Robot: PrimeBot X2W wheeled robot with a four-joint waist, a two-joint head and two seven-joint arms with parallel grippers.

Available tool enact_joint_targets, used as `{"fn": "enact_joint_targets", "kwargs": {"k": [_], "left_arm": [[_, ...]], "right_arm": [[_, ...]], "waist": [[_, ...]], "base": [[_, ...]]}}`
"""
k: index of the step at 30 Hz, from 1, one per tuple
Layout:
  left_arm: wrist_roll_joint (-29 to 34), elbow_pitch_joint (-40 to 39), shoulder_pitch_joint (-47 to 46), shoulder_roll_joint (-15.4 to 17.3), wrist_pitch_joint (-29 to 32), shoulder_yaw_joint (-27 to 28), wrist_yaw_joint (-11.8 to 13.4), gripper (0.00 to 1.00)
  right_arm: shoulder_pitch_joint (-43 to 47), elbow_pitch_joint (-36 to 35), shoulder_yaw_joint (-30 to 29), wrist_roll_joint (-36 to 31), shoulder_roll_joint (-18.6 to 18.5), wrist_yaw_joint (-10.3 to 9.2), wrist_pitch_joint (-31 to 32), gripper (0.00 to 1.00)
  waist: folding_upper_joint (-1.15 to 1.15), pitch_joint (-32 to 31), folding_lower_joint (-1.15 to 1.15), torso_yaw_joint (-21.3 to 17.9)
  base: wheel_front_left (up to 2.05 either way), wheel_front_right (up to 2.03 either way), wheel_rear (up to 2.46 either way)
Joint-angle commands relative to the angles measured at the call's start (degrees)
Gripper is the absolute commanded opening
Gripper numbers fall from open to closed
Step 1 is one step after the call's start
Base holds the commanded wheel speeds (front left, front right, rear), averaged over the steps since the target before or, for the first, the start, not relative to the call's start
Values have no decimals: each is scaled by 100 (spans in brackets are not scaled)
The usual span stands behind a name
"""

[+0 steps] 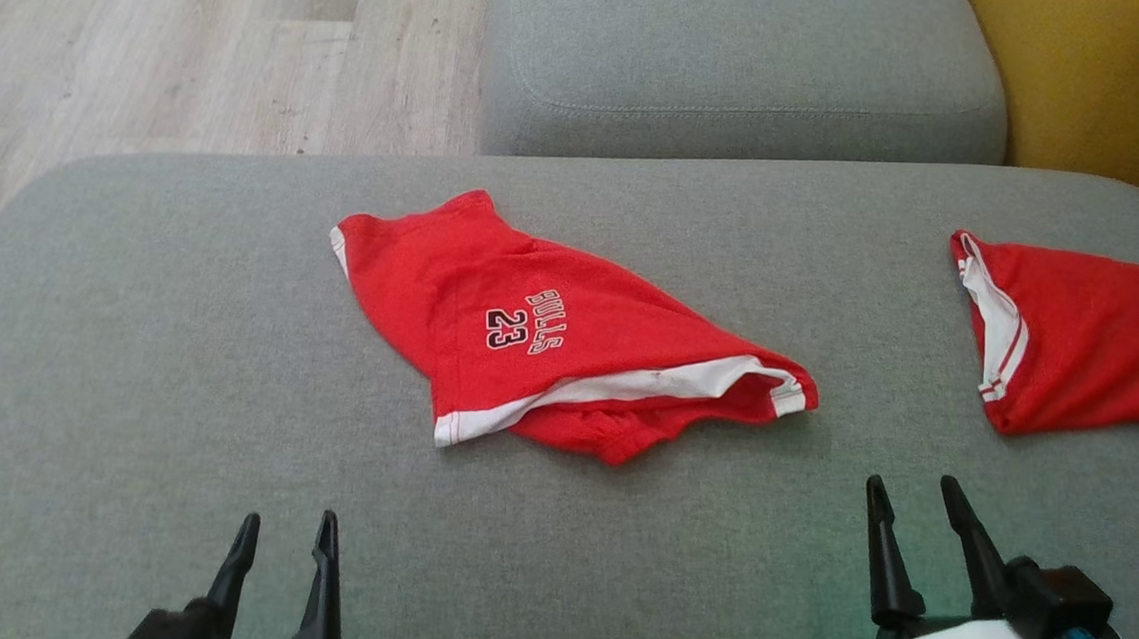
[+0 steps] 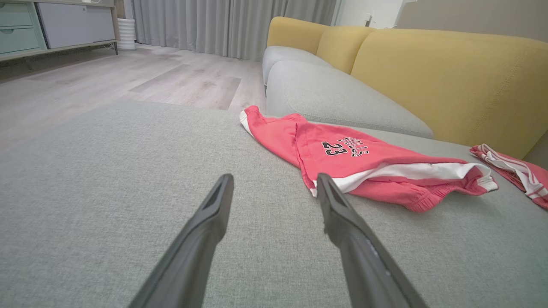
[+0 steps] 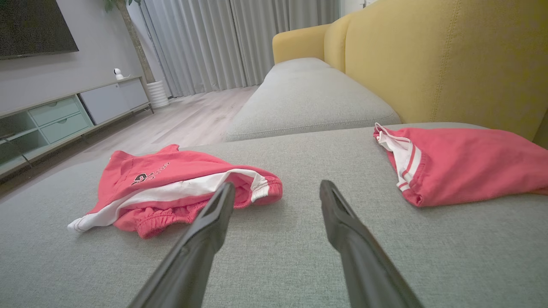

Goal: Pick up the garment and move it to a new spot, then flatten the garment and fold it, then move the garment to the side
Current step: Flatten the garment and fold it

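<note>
– On the grey seat cushion (image 1: 126,349), middle: item one, red garment (image 1: 547,348), white trim, "BULLS 23" print. It is lying crumpled, one layer doubling over another, touching neither gripper.
– Why is it sitting like that?
– My judgement: it is waiting for the first pick-up. Nothing about it is looking flattened or folded yet.
– Item two?
– Left gripper (image 1: 288,518), hovering low over the cushion, on the near side of the garment's white-edged corner and apart from it. Its fingers are spreading wide and carrying nothing.
– Item three?
– Right gripper (image 1: 913,481), likewise gaping fully and empty, pointing at the bare stretch between item one and a second red garment (image 1: 1100,337). Both are probably hanging back, spread, so that either can be reaching in.
– What is escaping the count?
– The second garment is running off the right edge of the head view, so its full shape cannot be told. I am taking the middle piece as the task's thing, as a guess only. Its lower layers are tucking under the top one, and the left gripper's body is getting cut off by the bottom edge.
</note>
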Motion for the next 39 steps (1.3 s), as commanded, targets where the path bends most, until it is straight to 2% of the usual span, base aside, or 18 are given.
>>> {"fn": "enact_joint_targets", "kwargs": {"k": [1,11,17,29,34,39], "left_arm": [[48,-160,-200,32,-71,275,-8,100],[150,-160,-452,100,21,189,-79,100],[209,-43,-983,47,394,-21,-224,100],[-9,1197,-2293,-363,1070,-221,-653,100],[-78,1586,-2538,-424,1189,-282,-826,100],[-47,1742,-2645,-468,1115,-340,-884,100]], "right_arm": [[-343,-156,154,-11,-36,20,-84,100],[-431,-162,193,-32,-36,20,-87,100],[-611,-273,246,-75,-36,20,-39,100],[-1182,-435,524,-104,-36,20,40,100],[-1281,-404,477,-130,-36,20,8,100],[-1324,-366,422,-129,-36,20,-33,100]], "waist": [[0,6,0,-1],[0,148,0,-38],[0,430,0,-116],[0,1326,0,-495],[0,1478,0,-559],[0,1522,0,-566]], "base": [[0,0,0],[0,0,0],[0,0,0],[0,0,0],[0,0,0],[0,0,0]]}}
